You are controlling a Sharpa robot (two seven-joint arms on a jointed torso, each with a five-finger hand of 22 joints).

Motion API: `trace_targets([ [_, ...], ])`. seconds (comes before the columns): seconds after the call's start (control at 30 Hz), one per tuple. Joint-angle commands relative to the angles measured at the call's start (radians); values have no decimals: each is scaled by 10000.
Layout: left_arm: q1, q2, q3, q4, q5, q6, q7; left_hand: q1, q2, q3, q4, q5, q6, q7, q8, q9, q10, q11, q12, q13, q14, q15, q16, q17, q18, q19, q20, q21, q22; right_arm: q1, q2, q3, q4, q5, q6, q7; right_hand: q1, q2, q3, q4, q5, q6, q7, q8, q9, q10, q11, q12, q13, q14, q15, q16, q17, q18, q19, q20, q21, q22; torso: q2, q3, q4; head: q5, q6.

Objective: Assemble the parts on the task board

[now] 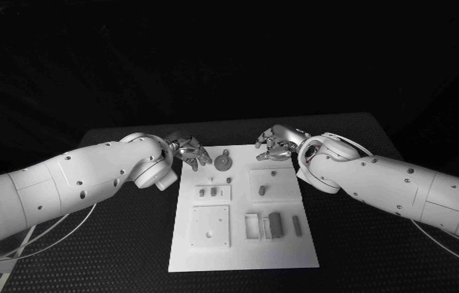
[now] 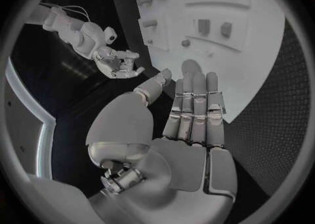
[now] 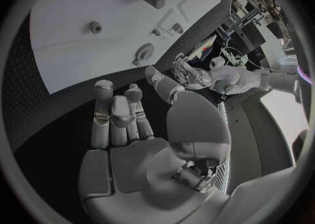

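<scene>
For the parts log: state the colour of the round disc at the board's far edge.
Grey. The round disc shows best in the head view.

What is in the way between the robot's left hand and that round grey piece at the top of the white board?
Nothing visible. The left hand hovers just beside the round grey part at the far end of the task board, holding nothing, with only a bare gap between them. The right hand keeps to the other side.

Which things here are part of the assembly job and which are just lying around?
Job:
task board
round disc part
small grey pegs
grey blocks
left hand
right hand

Lying about:
black table
white cable
</scene>
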Motion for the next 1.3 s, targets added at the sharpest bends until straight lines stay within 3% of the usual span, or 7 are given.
trace_targets([
  [0.03,8,218,-94,-48,-2315,-894,1987,281,-90,65,-50,-1,-77,-1,-48,-50,113,89,-439,-307,38,77,-61,-59,-107,55,98,-70,-61,-8,28,4,-41,178,-424,126,8,-35,14,-7,62,-41,24,-38,11,51,-9,-47,-43,-45,17,-32,-13,464,-52,13,-49,168,19,1,-32,8,29],
  [0.53,-35,1297,-909,-730,-6324,-1425,2853,447,-263,81,-1,19,-145,10,-115,-116,69,188,-808,-533,-243,185,-314,-186,-117,-184,215,-252,-155,-6,59,5,-452,2529,-1187,1267,8,-35,14,-7,62,-41,24,-38,11,51,-9,-47,-43,-45,17,-32,-13,464,-52,13,-49,168,17,14,-34,-47,32],
  [0.57,-44,1318,-921,-744,-6485,-1435,2865,659,-704,117,13,52,-224,-13,-170,-157,-317,349,-1177,-725,-1131,492,-1003,-487,-147,-959,506,-699,-352,-6,62,5,-470,2615,-1215,1322,-730,-247,372,232,889,-282,-43,-126,-14,-2328,428,-2082,-933,-2449,652,-2137,-766,-114,-2426,556,-1406,-188,17,15,-35,-50,31],
  [0.7,-112,1477,-946,-826,-7516,-1373,2923,853,-619,163,-39,69,68,-68,-114,-297,388,318,-1875,-1231,-772,812,-1711,-848,-17,-1074,837,-712,-805,-5,75,6,-681,3566,-1283,1833,-863,-113,410,61,89,-546,606,-21,163,-1394,943,-4694,-3602,-2609,1043,-5003,-2631,-538,-3815,1244,-3101,-1155,13,15,-34,-76,21],
  [0.97,-288,1674,-946,-1001,-8491,-1136,2819,1213,-658,39,-42,86,203,-87,-200,-587,953,320,-2761,-1753,-582,843,-2210,-961,-29,-1085,873,-692,-1291,0,129,26,-1084,5270,-1335,2402,-394,66,260,-21,59,-753,615,-17,192,-1607,1006,-5393,-4507,-3041,1190,-5992,-3091,-480,-4236,1375,-3655,-1445,12,9,-26,-92,24],
  [1.1,-358,1715,-946,-1037,-8656,-1003,2818,1273,-697,9,-42,89,206,-99,-216,-635,1013,330,-2899,-1823,-596,852,-2278,-959,-43,-1109,881,-700,-1362,3,160,39,-1209,5700,-1240,2544,-340,105,232,-19,54,-820,635,8,211,-1562,1098,-5681,-4955,-4102,1917,-7436,-3759,-815,-5450,1684,-4509,-1767,25,13,-33,-111,14],
  [1.3,-459,1778,-946,-1122,-8961,-1025,2786,1341,-718,-32,-40,108,264,-117,-205,-689,1118,323,-3069,-1906,-488,816,-2256,-895,-30,-1020,854,-658,-1428,4,188,46,-1289,5830,-1155,2657,-261,215,132,-19,61,-929,670,9,212,-1616,1234,-6098,-5515,-4594,2357,-8514,-4253,-1156,-6569,1934,-5202,-1940,35,20,-30,-130,-20],
])
